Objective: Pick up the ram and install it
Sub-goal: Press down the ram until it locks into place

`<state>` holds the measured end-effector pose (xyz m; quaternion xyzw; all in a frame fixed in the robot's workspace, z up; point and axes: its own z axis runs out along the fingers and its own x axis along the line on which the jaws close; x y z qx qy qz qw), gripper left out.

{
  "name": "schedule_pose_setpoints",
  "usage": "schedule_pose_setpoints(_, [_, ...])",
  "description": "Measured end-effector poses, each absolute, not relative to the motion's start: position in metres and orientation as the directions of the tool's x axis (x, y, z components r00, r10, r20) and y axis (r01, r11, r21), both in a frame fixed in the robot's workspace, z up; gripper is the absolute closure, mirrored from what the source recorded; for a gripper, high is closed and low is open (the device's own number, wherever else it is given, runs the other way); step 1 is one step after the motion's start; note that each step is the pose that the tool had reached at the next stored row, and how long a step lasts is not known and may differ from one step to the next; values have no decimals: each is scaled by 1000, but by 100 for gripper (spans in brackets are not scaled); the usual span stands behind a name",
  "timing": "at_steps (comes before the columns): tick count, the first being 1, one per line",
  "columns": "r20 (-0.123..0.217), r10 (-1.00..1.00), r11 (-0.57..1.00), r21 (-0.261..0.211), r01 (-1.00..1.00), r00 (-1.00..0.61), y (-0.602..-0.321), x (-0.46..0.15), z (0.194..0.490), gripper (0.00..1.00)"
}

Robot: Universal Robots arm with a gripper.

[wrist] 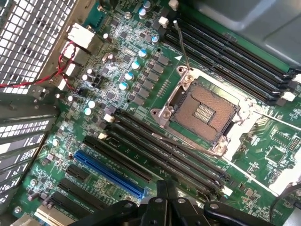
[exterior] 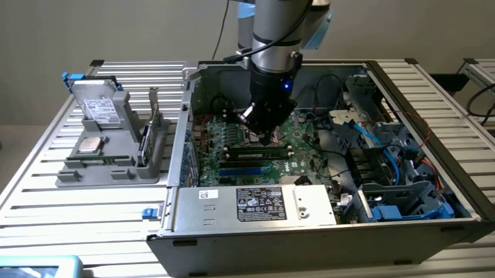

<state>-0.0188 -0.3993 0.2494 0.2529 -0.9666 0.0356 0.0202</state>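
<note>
Grey wall stands behind a slatted metal table [exterior: 46, 191], and on it lies an open computer case [exterior: 232, 231] with its motherboard [wrist: 141, 94] facing up. On the exterior view's left sits a grey holder [exterior: 108, 156] with spare parts. An arm reaches down into the case, and the gripper [exterior: 265, 138] hangs just above the memory slots [wrist: 164, 150], beside the bare CPU socket [wrist: 202, 110]. Its jaws are shut on nothing. One ram [exterior: 258, 155] already sits seated in a slot, directly under the gripper (its pale label is visible). I judge such a stick to be light, stiff and fragile; it is best taken by its long thin edges, away from the chips and contacts.
</note>
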Motion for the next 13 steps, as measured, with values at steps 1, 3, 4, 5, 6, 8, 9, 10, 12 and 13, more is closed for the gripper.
schedule_pose_setpoints(1, [56, -476, 876, -59, -479, -878, -399, -19, 249, 89])
schedule_pose_setpoints(3, [53, -455, 887, -61, -457, -889, -399, -19, 249, 89])
schedule_pose_setpoints(4, [51, -445, 892, -62, -447, -894, -399, -19, 249, 89])
schedule_pose_setpoints(5, [50, -434, 898, -62, -436, -900, -399, -19, 249, 89])
schedule_pose_setpoints(6, [48, -423, 903, -63, -425, -905, -399, -19, 249, 89])
schedule_pose_setpoints(8, [45, -402, 913, -64, -404, -915, -399, -19, 249, 89])
schedule_pose_setpoints(9, [44, -391, 917, -65, -393, -920, -399, -19, 249, 89])
schedule_pose_setpoints(10, [42, -380, 922, -66, -382, -924, -399, -19, 249, 89])
schedule_pose_setpoints(12, [39, -357, 931, -67, -359, -933, -399, -19, 249, 89])
schedule_pose_setpoints(13, [37, -346, 935, -68, -348, -937, -399, -19, 249, 89])
